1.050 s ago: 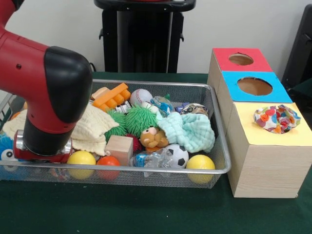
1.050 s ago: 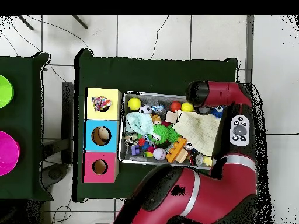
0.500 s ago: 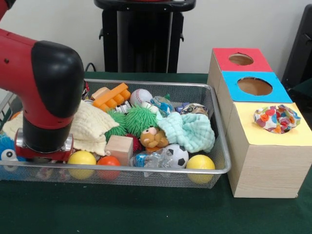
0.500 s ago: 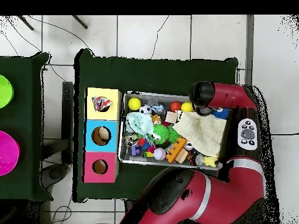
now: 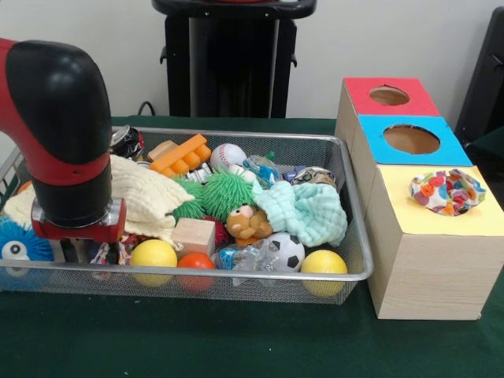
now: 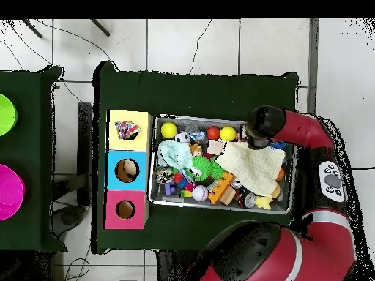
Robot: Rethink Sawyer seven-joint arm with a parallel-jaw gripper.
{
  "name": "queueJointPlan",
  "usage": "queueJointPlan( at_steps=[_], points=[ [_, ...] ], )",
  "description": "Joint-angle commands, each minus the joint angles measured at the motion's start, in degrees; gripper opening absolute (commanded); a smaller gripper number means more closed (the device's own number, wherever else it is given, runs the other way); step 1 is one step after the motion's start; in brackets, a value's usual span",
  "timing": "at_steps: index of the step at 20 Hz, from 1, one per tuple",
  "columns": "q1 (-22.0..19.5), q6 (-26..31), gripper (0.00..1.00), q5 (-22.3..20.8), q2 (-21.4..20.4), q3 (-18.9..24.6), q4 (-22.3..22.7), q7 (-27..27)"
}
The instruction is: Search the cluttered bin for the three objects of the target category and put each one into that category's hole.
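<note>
The wire-mesh bin (image 5: 358, 236) is full of toys; it also shows in the overhead view (image 6: 151, 172). One floral cloth piece (image 5: 447, 191) lies over the hole in the yellow top (image 5: 429, 216) of the wooden box; it also shows from above (image 6: 127, 131). Another floral piece shows in the bin just under my gripper. My gripper (image 5: 83, 250) hangs under the red and black wrist (image 5: 75, 169), down in the bin's left front corner at the edge of the pale-yellow waffle cloth (image 5: 146, 201). The wrist hides it from above (image 6: 264, 122).
A mint-green waffle cloth (image 5: 307, 211), green spiky balls (image 5: 224, 193), a wooden cube (image 5: 193, 235), yellow balls (image 5: 153, 253) (image 5: 323, 262), an orange ball (image 5: 197, 262) and a blue googly-eyed toy (image 5: 14, 242) crowd the bin. The blue-topped (image 5: 409, 140) and red-topped (image 5: 390, 96) boxes have open holes.
The wrist has shifted toward the bin's left end and risen slightly. The left yellow ball and the orange ball have rolled to the right. More of the blue toy shows.
</note>
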Motion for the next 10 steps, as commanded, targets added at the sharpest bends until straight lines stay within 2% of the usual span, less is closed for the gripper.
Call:
queueJointPlan(
  at_steps=[1,4,5,8,10],
  points=[
    [-1.2,-2.2,1.00,1.8,-2.2,8.5,10.7,-8.9],
    [-0.8,-3.5,1.00,-0.1,-1.7,7.9,9.9,-8.1],
    [-0.6,-4.1,0.00,-0.8,-1.7,7.6,9.9,-7.7],
    [-0.8,-9.0,0.00,-1.8,-0.9,8.0,10.2,-6.9],
    [-0.7,-9.8,0.00,-2.2,0.3,7.9,9.2,-6.8]
  ],
)
